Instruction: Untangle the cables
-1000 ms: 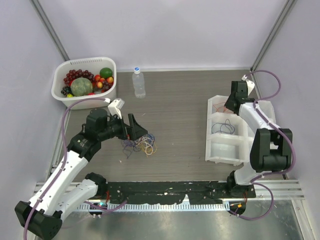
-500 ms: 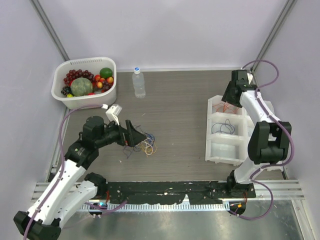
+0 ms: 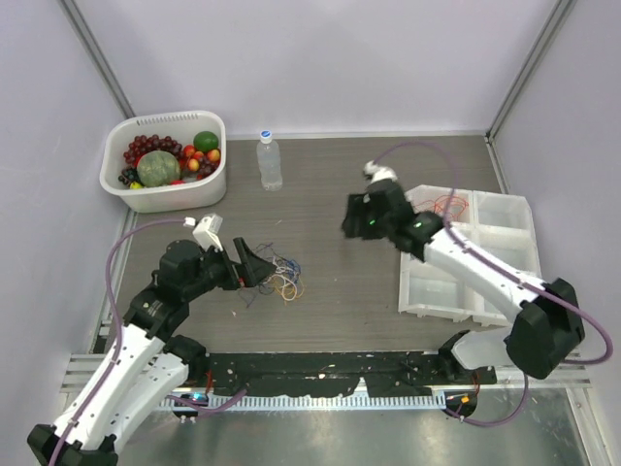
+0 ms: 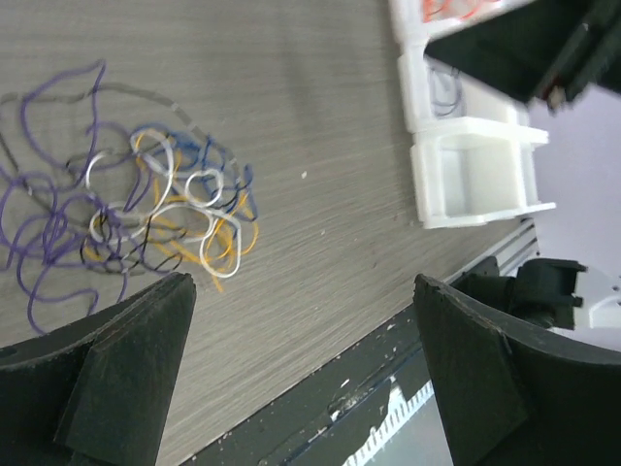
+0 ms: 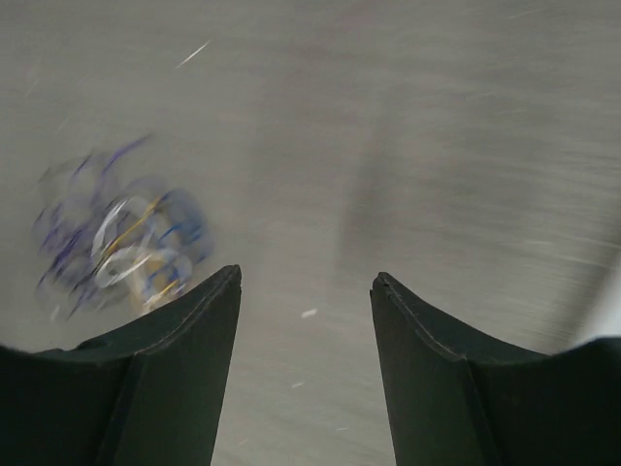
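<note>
bright even light, soft shadows; right wrist view motion-blurred, cables point(image 5: 116, 248) smeared.

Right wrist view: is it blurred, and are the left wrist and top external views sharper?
Right wrist view: yes, the tangle of cables and the table are smeared, while the right gripper's fingers look crisp. Left wrist view: the same cables are sharp, each colour distinct; the left gripper's fingers are dark and featureless. Top external view: sharp except for the blurred right gripper, evenly lit, only soft shadows.

Left tool point(image 4: 305, 291) spread wide, empty, right tool point(image 5: 306, 279) parted, empty, right arm point(image 3: 468, 264) stretched leftward
</note>
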{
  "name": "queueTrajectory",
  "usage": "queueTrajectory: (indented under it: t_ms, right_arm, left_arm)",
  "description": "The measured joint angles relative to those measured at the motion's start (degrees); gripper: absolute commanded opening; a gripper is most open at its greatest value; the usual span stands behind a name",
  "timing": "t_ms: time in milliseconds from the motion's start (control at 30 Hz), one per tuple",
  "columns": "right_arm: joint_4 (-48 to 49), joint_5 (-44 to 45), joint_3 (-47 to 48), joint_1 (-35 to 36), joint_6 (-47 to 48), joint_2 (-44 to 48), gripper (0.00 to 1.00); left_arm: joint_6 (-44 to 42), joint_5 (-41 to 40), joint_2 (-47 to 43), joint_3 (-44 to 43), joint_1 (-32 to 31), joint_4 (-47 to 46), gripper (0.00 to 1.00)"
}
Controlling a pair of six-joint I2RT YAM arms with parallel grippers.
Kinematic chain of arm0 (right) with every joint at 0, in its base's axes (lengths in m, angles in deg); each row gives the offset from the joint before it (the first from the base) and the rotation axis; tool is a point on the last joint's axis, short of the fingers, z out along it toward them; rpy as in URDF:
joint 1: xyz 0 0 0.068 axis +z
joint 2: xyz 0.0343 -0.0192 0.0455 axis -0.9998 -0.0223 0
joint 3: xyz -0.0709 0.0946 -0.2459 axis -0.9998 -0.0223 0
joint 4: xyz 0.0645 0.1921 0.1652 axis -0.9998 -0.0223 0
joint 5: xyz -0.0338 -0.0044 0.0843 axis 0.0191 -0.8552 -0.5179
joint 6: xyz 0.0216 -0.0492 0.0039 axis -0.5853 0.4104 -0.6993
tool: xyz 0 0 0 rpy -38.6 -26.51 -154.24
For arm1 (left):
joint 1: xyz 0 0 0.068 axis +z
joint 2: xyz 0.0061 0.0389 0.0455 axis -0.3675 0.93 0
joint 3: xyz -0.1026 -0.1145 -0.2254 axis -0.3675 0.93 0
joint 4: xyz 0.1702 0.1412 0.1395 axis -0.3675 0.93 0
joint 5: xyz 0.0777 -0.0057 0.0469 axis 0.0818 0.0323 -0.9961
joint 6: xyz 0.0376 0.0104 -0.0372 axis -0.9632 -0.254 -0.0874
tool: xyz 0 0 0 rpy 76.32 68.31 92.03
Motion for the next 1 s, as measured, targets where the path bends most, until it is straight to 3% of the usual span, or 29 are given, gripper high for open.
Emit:
queueTrajectory:
  t_ms: [133,267,367,433,600,700,767,800,867,1000]
  right_arm:
    - [12.6,-7.8,-6.3,13.7,-3.3,-5.8,0.58]
    - [21.3,-12.3,-7.9,20.4,-4.6,-13.2,0.58]
    - [25.2,-13.8,-8.8,21.9,-4.2,-15.0,0.61]
    - [27.6,-14.2,-8.9,21.7,-3.7,-15.0,0.61]
    - [32.3,-17.4,-3.5,21.4,-0.9,-20.7,0.57]
    - [33.4,-18.4,0.0,21.3,0.6,-25.7,0.47]
    - [33.2,-18.7,1.8,21.3,1.5,-28.1,0.29]
    - [33.1,-18.9,2.7,21.3,2.0,-29.2,0.16]
    - [32.7,-19.5,4.2,21.3,2.8,-30.6,0.01]
    - [31.2,-19.6,6.0,21.3,3.3,-30.5,0.01]
  left_arm:
    - [3.0,-0.9,5.1,2.9,0.0,-0.8,0.90]
    - [5.8,-2.3,10.3,5.2,0.0,-2.6,0.87]
    - [8.4,-5.8,10.3,6.4,0.0,-2.9,0.86]
    - [9.9,-8.5,8.3,6.9,0.0,-3.1,0.81]
    - [13.2,-15.5,-3.0,11.7,0.0,-4.0,0.76]
    - [14.3,-19.1,-6.6,12.7,0.0,-3.8,0.85]
    - [14.4,-21.4,-6.4,12.7,0.0,-3.9,0.96]
    - [14.3,-22.3,-5.7,12.7,0.0,-4.0,1.00]
    - [14.0,-23.7,-3.1,12.6,0.0,-4.2,1.00]
    - [12.5,-25.0,7.2,9.9,0.1,-4.1,1.00]
